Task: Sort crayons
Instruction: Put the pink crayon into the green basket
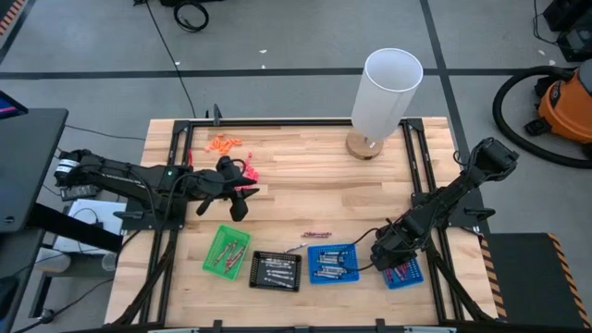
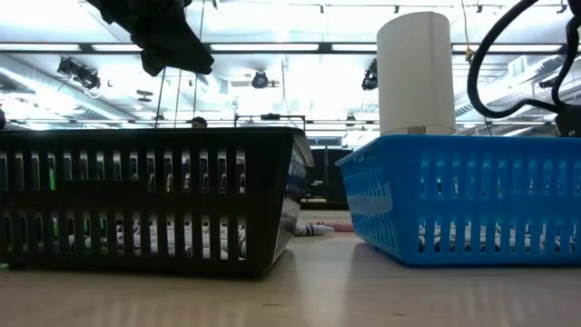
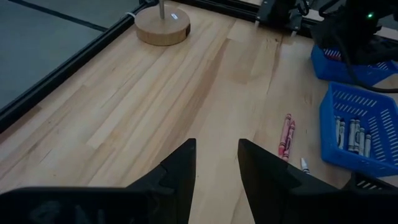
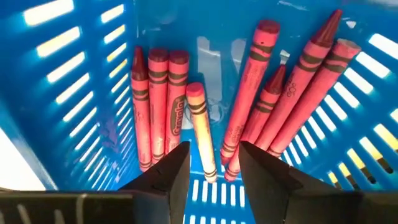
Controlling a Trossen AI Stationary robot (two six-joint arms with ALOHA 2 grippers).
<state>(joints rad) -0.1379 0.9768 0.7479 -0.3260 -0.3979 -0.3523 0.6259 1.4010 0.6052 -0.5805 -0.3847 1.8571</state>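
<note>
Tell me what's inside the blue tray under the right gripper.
Red crayons lie in the far-right blue tray, pointing various ways, one paler pink among them. The right gripper hangs open just above them, empty. Its fingers cover part of the tray floor.

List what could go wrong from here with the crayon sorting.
The right gripper hangs open low inside the far-right blue tray, over the red crayons; closing could pinch several, lifting could snag the wall. The left gripper, open, must reach the loose red crayons beside the other blue tray without nudging it.
</note>
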